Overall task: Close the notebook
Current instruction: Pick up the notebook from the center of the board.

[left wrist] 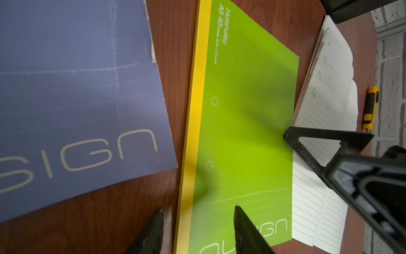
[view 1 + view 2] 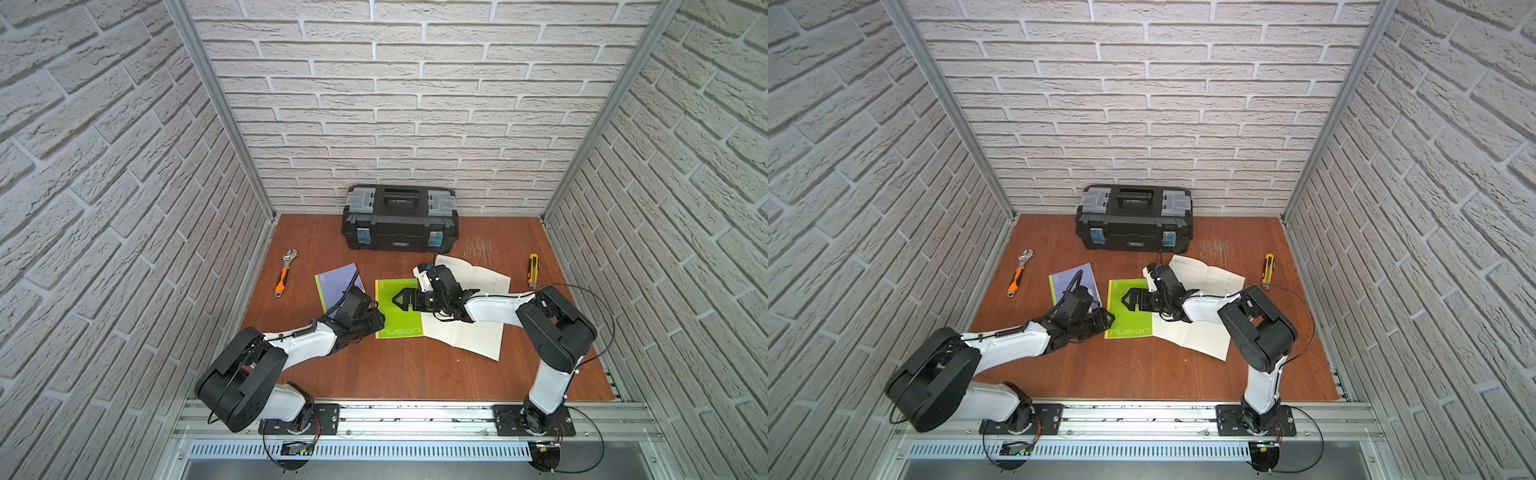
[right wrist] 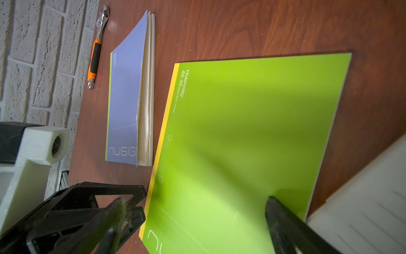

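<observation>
Both my claws were spread, gripping nothing. Left gripper (image 1: 198, 210) straddled the spine edge of the green notebook (image 2: 399, 323) at its 8 o'clock; right gripper (image 2: 399, 300) hung over its cover. It lay shut mid table (image 2: 374, 374), its 3 o'clock edge over an open lined notebook (image 2: 469, 336).

Green notebook (image 3: 252, 132) flat; purple notebook (image 3: 125, 105) beside.

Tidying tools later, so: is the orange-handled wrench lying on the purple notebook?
No, the wrench lies on the bare table, apart from the purple notebook.
</observation>
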`<state>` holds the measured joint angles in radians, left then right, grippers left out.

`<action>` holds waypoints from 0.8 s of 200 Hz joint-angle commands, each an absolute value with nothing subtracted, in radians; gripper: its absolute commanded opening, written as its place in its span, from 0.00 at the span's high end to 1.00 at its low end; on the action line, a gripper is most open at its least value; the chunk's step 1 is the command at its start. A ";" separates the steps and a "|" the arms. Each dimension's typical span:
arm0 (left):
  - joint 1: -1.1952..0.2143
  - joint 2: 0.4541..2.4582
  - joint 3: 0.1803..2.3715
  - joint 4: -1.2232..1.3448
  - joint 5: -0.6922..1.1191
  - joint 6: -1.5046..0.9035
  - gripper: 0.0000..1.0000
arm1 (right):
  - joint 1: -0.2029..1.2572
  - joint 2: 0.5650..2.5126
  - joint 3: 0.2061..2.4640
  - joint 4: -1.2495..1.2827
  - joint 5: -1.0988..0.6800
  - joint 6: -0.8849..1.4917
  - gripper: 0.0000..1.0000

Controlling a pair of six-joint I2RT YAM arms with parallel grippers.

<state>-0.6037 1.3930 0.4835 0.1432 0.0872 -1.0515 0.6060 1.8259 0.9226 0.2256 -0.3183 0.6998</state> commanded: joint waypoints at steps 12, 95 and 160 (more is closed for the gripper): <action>-0.580 1.422 0.451 0.250 0.153 -1.109 0.48 | 0.609 1.856 0.887 0.200 -0.314 0.704 0.01; -0.540 1.417 0.326 0.584 0.331 -1.161 0.48 | 0.608 1.882 0.865 0.259 -0.331 0.730 0.01; -0.540 1.469 0.283 0.894 0.366 -1.196 0.47 | 0.609 1.911 0.838 0.314 -0.341 0.756 0.01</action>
<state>-0.5434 1.4425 0.2966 0.6369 0.3252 -1.1690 0.6033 1.8561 0.8814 0.3832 -0.3191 0.7246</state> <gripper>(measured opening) 0.528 0.992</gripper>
